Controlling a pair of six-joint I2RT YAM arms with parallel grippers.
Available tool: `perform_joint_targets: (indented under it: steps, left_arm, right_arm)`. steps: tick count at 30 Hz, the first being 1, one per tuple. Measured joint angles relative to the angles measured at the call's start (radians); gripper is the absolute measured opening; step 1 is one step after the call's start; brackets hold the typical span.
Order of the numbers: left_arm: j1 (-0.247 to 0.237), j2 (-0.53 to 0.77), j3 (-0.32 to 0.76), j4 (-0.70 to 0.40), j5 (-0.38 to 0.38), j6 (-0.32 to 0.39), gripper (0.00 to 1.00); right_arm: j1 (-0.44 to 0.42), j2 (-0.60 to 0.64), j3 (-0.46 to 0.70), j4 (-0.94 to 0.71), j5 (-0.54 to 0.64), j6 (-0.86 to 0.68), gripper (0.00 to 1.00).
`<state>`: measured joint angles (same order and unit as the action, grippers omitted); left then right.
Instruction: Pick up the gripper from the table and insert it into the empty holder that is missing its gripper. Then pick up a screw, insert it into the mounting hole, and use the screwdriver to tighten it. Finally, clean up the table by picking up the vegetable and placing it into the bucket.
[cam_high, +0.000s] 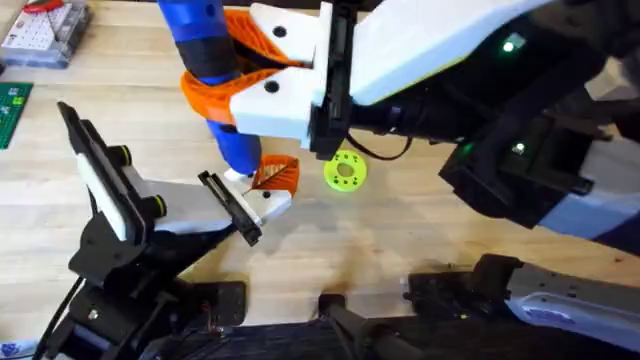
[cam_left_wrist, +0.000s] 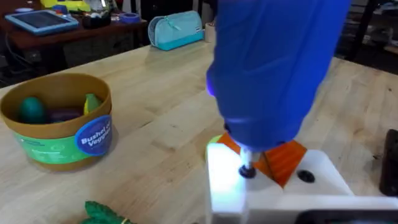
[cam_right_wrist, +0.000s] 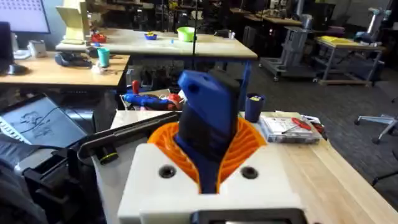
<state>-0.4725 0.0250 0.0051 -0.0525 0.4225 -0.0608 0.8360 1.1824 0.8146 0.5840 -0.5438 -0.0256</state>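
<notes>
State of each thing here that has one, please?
screwdriver: upright, tip down at the holder.
right tool: shut on the screwdriver.
gripper: seated at the holder.
bucket: upright, vegetables inside.
leafy vegetable: lying outside the bucket.

Left arm: reaching forward from the lower-left base, lying low over the table.
Left hand (cam_high: 262, 205): holding nothing, its own white gripper being screwed on.
Right arm: crossing from the right, raised high.
Right hand (cam_high: 225, 85): clamping an upright blue driver between orange pads (cam_right_wrist: 249, 144).
</notes>
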Motion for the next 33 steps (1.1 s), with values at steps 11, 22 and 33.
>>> perform_joint_targets:
  steps: [11, 22, 33]
  left_arm:
    - [0.0, 0.0, 0.0, 0.0, 0.0, 0.0, 0.011]
    - [0.0, 0.0, 0.0, 0.0, 0.0, 0.0, 0.011]
    - [0.0, 0.0, 0.0, 0.0, 0.0, 0.0, 0.011]
  right_arm:
    - [0.0, 0.0, 0.0, -0.002, 0.0, 0.0, 0.093]
    - [0.0, 0.002, -0.004, 0.138, -0.001, 0.005, 0.093]
    - [-0.028, 0.0, -0.004, 0.17, -0.001, -0.001, 0.092]
